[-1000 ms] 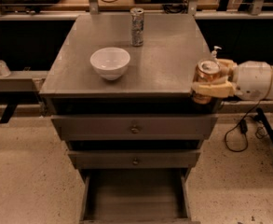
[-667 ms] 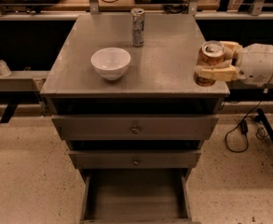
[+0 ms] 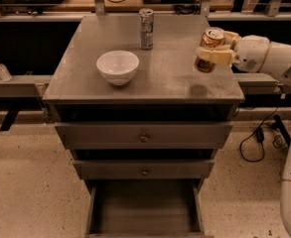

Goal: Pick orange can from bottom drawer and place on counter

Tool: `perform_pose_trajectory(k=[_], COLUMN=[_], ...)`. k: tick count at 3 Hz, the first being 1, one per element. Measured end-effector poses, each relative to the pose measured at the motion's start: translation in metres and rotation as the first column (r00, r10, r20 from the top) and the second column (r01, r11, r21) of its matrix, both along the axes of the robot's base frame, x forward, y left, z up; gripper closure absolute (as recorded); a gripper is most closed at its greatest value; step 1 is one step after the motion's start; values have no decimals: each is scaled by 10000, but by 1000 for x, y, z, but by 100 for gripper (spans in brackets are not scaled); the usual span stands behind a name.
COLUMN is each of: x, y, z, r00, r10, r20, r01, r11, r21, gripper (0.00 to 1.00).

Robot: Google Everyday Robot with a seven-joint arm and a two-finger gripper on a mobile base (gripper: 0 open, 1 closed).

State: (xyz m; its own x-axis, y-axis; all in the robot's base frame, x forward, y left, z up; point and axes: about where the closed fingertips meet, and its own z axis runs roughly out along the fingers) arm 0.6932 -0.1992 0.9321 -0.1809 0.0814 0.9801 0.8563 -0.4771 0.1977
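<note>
Reaching in from the right, the gripper [image 3: 210,53] clasps the orange can [image 3: 209,48], tilted, above the counter [image 3: 170,78]. The bottom drawer [image 3: 144,209] stands open below.

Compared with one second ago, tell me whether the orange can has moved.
Yes. The orange can, clamped in the gripper, has gone from the front right corner of the counter farther back along its right edge.

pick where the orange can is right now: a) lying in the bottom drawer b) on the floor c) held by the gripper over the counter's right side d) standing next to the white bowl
c: the gripper is shut on the tilted orange can above the right side of the counter, its shadow on the surface below; the open bottom drawer shows no can.
</note>
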Motion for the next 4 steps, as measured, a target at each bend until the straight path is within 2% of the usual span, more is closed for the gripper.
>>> perform_pose_trajectory(k=[1, 2, 3, 4], x=[26, 35, 39, 39], y=[3, 8, 18, 24], z=[-7, -27, -42, -42], r00=[9988, 9963, 9934, 9909], r10=[-251, -109, 177, 260], r20=[-410, -851, -1133, -1319], r01=[260, 132, -177, -245], r11=[9994, 9996, 9998, 9996], r21=[215, 269, 14, 125], gripper=[100, 100, 82, 51])
